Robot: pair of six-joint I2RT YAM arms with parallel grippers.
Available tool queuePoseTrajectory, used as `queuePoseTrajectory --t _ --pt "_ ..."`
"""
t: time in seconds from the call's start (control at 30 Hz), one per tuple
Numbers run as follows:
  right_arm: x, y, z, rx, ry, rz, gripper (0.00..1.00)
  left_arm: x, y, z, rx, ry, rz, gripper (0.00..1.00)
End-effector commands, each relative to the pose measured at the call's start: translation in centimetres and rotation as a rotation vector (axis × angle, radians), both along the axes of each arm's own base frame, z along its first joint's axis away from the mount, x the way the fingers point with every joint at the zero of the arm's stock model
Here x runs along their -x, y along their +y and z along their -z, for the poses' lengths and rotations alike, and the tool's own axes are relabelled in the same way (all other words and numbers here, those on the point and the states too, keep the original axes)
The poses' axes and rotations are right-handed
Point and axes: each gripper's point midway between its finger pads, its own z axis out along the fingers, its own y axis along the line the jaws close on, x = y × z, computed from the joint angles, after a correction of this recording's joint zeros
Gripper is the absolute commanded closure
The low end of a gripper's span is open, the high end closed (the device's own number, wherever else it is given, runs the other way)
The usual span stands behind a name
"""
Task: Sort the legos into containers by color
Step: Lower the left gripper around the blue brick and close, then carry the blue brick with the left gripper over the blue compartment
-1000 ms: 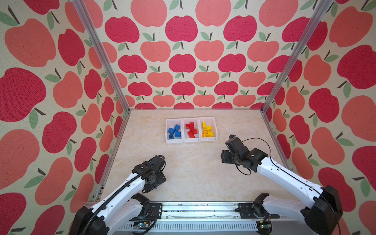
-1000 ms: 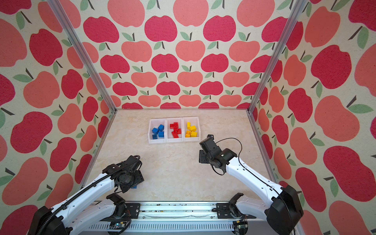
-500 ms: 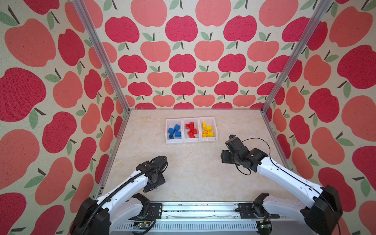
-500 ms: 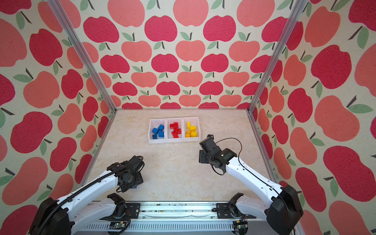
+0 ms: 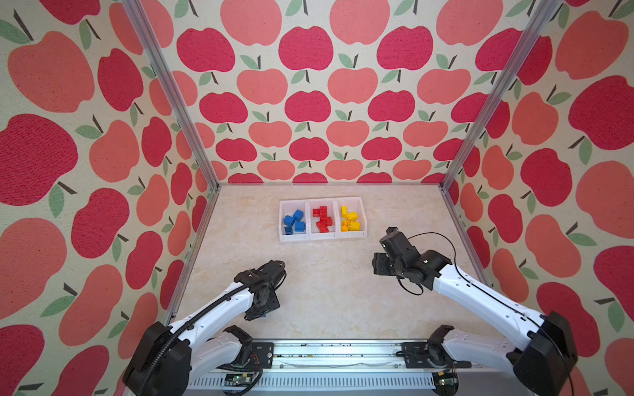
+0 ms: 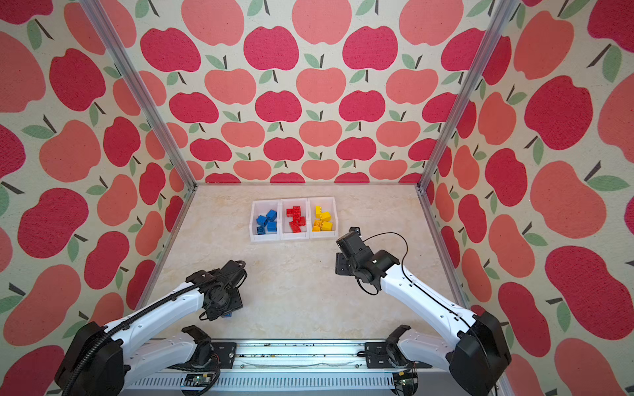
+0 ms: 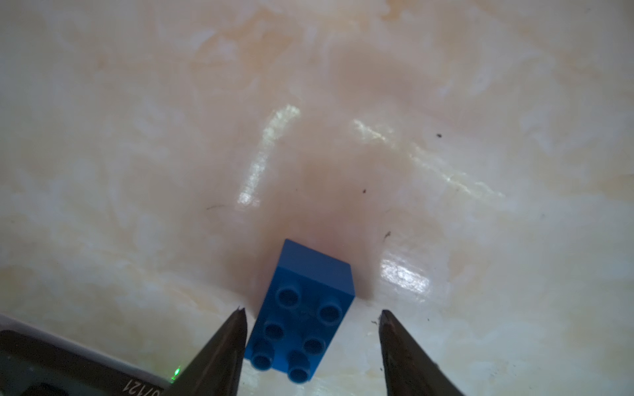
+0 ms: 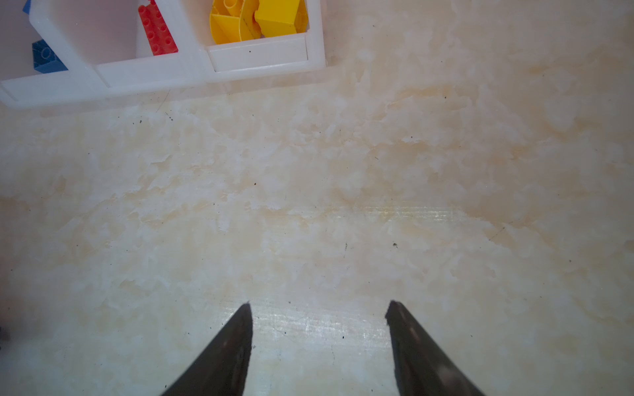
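Left hand [image 7: 313,311] straddles a blue brick [image 7: 303,319] on the tabletop [image 7: 343,137].
Its jaws stand part open, one jaw beside the brick, nothing gripped; right hand [image 8: 319,303] half open, empty, near the bins [image 8: 260,58].

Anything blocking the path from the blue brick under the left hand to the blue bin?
Nothing visible. The blue brick lies on the table between the open fingers of the left hand, and only bare surface runs from it to the blue bin. The right hand hangs off to the side, empty.
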Motion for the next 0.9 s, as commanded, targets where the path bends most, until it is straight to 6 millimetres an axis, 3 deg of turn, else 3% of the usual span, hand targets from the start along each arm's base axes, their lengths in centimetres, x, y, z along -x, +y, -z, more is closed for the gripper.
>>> queuePoseTrajectory --t 0.0,0.27,0.63,0.87 --pt "0.0 -0.9 -0.1 0.013 -0.007 0.023 0.35 -0.1 -0.5 0.0 0.022 0.002 0.003 0.37" --pt "-0.1 -0.8 0.1 0.007 -0.004 0.025 0.35 0.1 -0.7 -0.4 0.046 -0.027 -0.007 0.42" --pt "-0.1 -1.0 -0.1 0.009 -0.006 0.027 0.35 0.8 -0.1 1.3 -0.01 0.043 -0.035 0.48" --pt "-0.1 -1.1 -0.2 0.007 -0.01 0.032 0.36 0.5 -0.2 1.0 0.002 0.016 -0.043 0.61"
